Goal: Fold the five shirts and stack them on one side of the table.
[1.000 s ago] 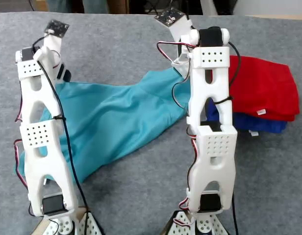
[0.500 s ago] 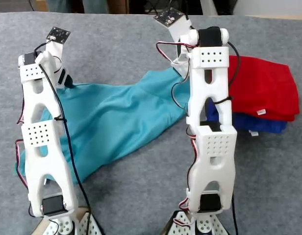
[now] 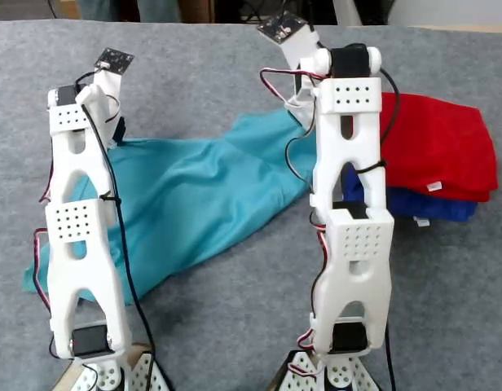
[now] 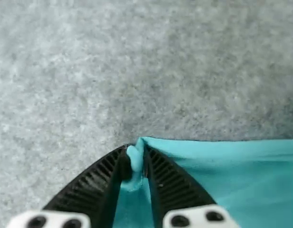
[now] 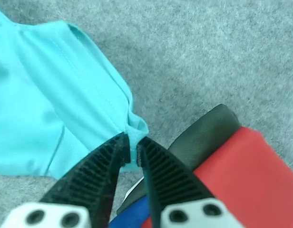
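Teal shirt [image 3: 194, 204] lies on the table [image 3: 194, 65] between the left end effector [image 4: 135, 154] and right end effector [image 5: 131, 142], both pinched shut on its edges; the left has only just closed on its corner, likely starting the fold, with the red shirt [image 3: 438, 147] stack just beside the right.

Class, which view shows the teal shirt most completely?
High view: the crumpled teal cloth shirt shows nearly whole. Left wrist view: a corner pinched in the left hand. Right wrist view: an edge in the right hand.
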You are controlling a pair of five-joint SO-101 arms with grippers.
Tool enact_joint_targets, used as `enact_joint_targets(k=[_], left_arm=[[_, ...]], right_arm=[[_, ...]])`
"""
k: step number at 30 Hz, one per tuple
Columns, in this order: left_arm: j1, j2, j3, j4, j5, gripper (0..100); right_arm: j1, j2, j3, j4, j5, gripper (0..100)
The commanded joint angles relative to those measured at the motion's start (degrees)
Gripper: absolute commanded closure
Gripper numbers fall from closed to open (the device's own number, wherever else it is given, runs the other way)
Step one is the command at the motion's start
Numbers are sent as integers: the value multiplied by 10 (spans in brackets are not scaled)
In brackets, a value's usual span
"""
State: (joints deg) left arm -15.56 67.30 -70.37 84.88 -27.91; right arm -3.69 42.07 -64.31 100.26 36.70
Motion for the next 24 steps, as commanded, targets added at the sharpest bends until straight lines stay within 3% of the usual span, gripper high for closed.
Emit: enact_joint_targets(k=[1, 7, 14, 18, 24], left_arm=[[1, -2, -9, 4, 8, 973], [3, -15, -22, 13, 24, 973], [-2, -93, -198, 118, 112, 973], [-12, -178, -246, 155, 122, 973], [-51, -365, -245, 159, 179, 973]], right_arm=[[-4, -15, -31, 4, 2, 985], [-3, -15, -54, 6, -9, 985], [-27, -15, -195, 1, -146, 985], [-60, -16, -320, -44, -206, 985], [-71, -117, -316, -131, -283, 985]])
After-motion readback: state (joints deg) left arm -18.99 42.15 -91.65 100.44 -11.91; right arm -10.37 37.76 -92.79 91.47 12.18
